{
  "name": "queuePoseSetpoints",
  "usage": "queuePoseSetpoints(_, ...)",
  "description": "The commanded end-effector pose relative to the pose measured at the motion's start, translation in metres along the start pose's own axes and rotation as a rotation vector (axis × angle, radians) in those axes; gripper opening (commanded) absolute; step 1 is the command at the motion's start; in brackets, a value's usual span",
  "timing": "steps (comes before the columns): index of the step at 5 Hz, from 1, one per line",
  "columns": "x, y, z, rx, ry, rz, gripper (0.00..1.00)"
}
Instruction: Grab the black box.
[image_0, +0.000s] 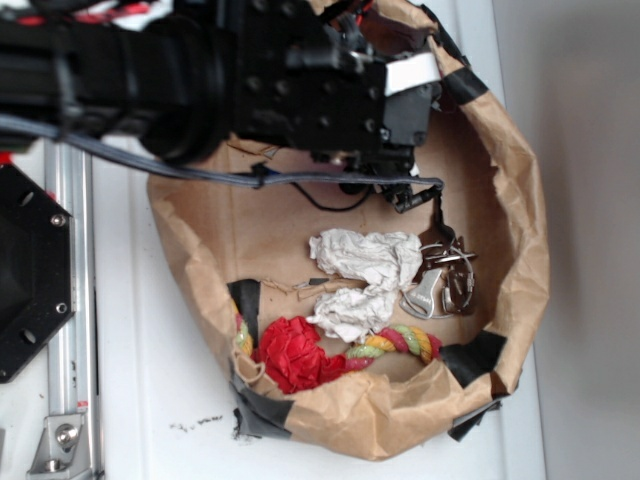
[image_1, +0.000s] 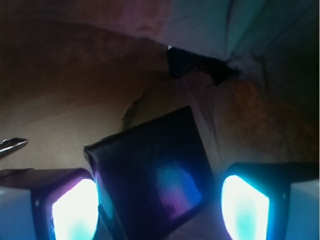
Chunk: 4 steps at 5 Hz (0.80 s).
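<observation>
Exterior: arm (image_0: 200, 75) cut off by top and left edges, and it hides the upper part of the bag (image_0: 520, 250). Box not visible there, gripper tips hidden too. Hex plate (image_0: 30, 270) cropped at left edge. Keyring cluster (image_0: 445, 275) too tangled to make out.

Wrist: box (image_1: 150, 175) runs off the bottom edge. Both fingers (image_1: 75, 210) cropped at the bottom, pads blown out by glare. Can't tell if pads touch the box. Background dim, blurred.

Black screw-studded arm (image_0: 200, 75) trailing dark cables (image_0: 300, 182), with glowing cyan fingers (image_1: 75, 212).
</observation>
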<state>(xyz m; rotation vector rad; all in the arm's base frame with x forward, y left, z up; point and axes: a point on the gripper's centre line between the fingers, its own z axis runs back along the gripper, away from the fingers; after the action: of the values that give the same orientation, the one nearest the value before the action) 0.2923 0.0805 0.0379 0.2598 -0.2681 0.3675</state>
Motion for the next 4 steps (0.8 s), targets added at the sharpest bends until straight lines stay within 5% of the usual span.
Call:
queuePoseSetpoints(1,0.013,0.025,-0.005,0.041,-0.03,0.063,1.0)
queuePoseSetpoints(4,0.006,-0.005,-0.028,0.045,0.022,-0.023,1.0)
